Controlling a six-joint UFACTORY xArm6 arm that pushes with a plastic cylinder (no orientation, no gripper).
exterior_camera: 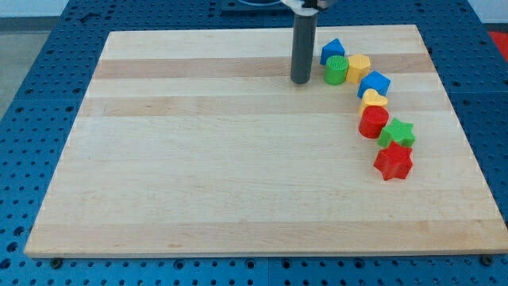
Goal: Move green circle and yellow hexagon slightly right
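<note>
Tip [301, 80], bare rod with no hand, just left of green circle block [336, 71], which touches yellow hexagon block [359, 66]. Risk: rightward shove jostling adjacent blue blocks [374, 83] on wooden bench [198, 159].

Rod [302, 48] cut off at the view's top edge.

1. Your worktop is a pale wooden board [238, 159], joined in strips with visible grain and a smooth, faintly satin finish.
2. Around its edges you see a blue perforated base [32, 119], looking like painted metal.
3. Near the top edge, my tip [300, 81] ends a dark, matt rod.
4. The green circle [335, 71], yellow hexagon [359, 66] and red star [394, 162] look like smooth, matt plastic.
</note>
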